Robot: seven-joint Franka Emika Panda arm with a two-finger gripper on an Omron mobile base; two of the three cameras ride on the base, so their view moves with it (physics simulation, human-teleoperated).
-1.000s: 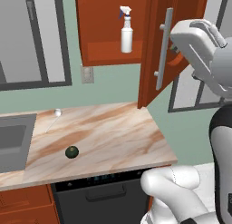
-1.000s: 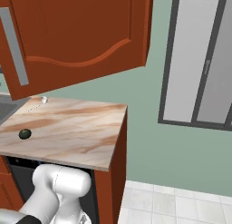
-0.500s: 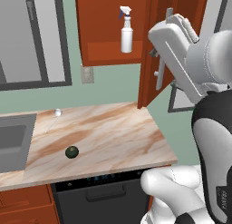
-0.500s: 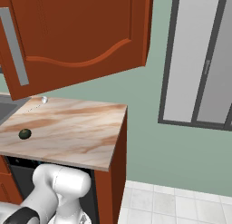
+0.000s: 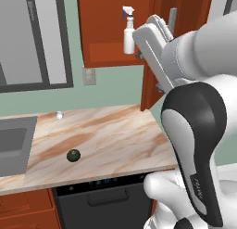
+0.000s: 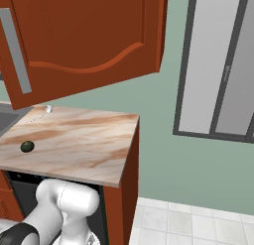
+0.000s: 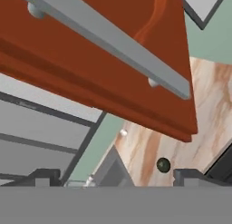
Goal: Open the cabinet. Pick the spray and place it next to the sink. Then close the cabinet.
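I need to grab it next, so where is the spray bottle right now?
In the left base view the spray stands upright on the shelf inside the open cabinet, above the counter, just left of the robot's hand.

Place: a rendered home kitchen
Upper frame: red-brown wooden wall cabinet (image 5: 115, 28)
Left edge: grey metal sink basin (image 5: 14, 142)
Centre: marbled beige stone counter (image 5: 106, 140)
Bottom: black dishwasher front (image 5: 102, 202)

Glossy white arm (image 5: 203, 52) here, rounded shells all over. A dark band edges the big near link, faint grey lettering on its side. Two small dark fingertips (image 7: 45, 177).
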